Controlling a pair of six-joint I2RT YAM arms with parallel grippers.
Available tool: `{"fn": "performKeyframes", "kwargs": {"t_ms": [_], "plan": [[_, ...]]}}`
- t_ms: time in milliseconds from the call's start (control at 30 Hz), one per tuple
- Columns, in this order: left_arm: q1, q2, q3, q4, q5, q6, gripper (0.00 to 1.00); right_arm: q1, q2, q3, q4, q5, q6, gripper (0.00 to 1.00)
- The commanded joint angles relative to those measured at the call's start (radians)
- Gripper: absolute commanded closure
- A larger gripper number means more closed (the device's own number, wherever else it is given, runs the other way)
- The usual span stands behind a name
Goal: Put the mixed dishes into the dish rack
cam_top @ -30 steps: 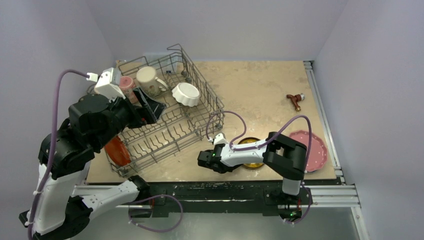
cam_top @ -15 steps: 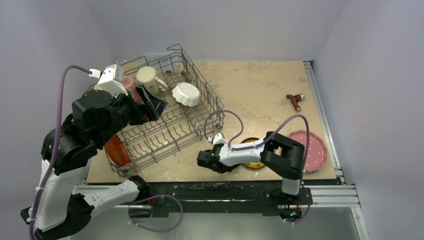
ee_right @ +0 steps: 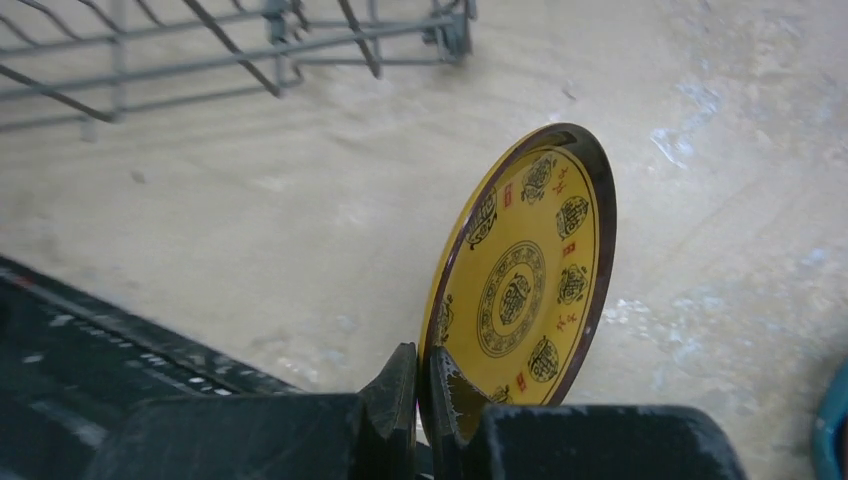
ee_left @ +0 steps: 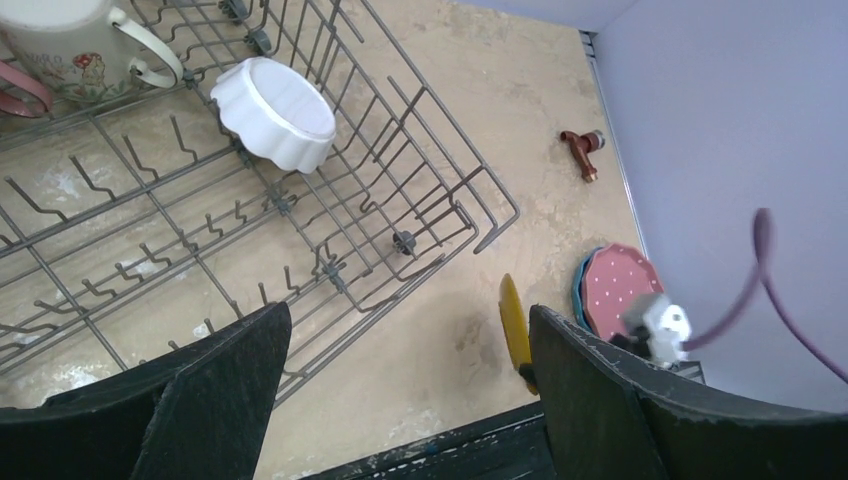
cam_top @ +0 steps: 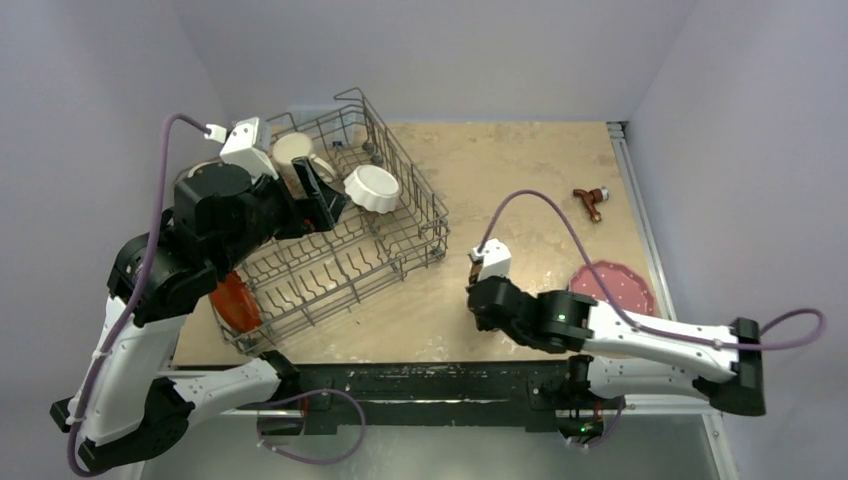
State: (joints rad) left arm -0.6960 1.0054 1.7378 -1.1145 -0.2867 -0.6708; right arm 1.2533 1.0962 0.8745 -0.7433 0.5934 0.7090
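Progress as the top external view gives it: the dish rack (cam_top: 432, 205) already carries a beige mug (cam_top: 292, 152) and the white fluted bowl (cam_top: 372, 187) at its far end. A red-orange plate (cam_top: 236, 303) stands on edge at the near-left corner, though I cannot tell whether it is inside the wires. The pink dotted plate (cam_top: 622, 290) lies on the desk (cam_top: 520, 170), well to the right and not yet loaded. The left gripper (cam_top: 322, 197) hangs over the rack, and the right gripper (cam_top: 476, 272) is near the rack's near-right corner.

Left wrist view: the left gripper (ee_left: 405, 320) has its fingers spread wide with nothing between them. The mug bears small mushroom pictures and a line of print too small to read. A pink mug (ee_left: 15, 95) shows only its handle beside it. The dotted plate rests on a blue plate (ee_left: 577, 300), so both are left to do.

Right wrist view: the right gripper (ee_right: 425, 372) is clamped on the rim of a yellow plate (ee_right: 525, 290), held upright just short of the rack. Its face shows dark medallions and red characters, none legible.
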Motion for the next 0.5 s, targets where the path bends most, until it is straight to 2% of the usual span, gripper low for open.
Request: {"fn": "performKeyframes", "kwargs": {"t_ms": [0, 167, 300, 400, 467], "plan": [[-0.002, -0.010, 0.002, 0.051, 0.002, 0.019, 0.12, -0.002, -0.240, -0.064, 0.230, -0.085, -0.063, 1.00], [-0.002, -0.017, 0.007, 0.051, -0.011, 0.018, 0.12, -0.006, -0.370, 0.013, 0.274, -0.007, -0.040, 1.00], [-0.001, -0.015, 0.037, 0.029, -0.044, 0.030, 0.12, -0.032, -0.318, 0.164, 0.380, -0.019, -0.087, 1.00], [0.000, -0.022, 0.066, 0.012, -0.071, 0.043, 0.12, -0.093, -0.220, 0.287, 0.472, -0.134, -0.153, 1.00], [0.000, -0.034, 0.077, 0.004, -0.091, 0.051, 0.12, -0.187, -0.156, 0.363, 0.524, -0.308, -0.158, 1.00]]}}
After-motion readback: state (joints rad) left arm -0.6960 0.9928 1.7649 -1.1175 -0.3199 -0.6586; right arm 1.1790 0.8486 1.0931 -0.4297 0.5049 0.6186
